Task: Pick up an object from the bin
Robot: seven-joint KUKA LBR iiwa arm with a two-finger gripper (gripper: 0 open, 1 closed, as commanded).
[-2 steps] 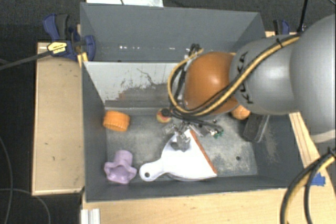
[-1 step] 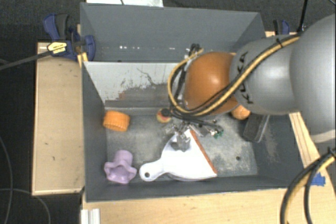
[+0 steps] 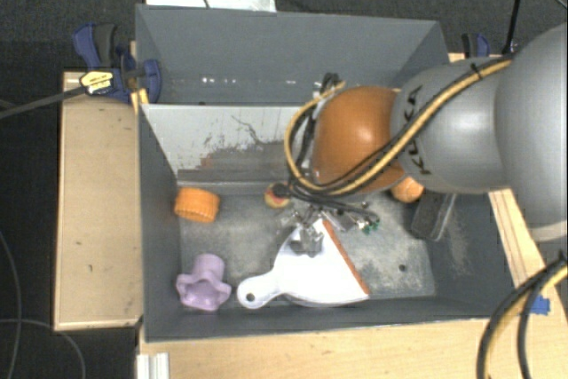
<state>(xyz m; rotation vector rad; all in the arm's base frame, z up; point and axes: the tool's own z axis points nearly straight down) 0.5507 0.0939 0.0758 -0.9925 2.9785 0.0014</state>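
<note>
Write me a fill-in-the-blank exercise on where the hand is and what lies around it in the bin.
1. The hand is over a ____ flat paddle-shaped thing with an orange edge, near the front of the bin.
2. The purple knobby thing lies on the view's ____ side of that paddle.
3. The small cylinder near the bin's left wall is ____ in colour.

Missing words: white; left; orange.
</note>
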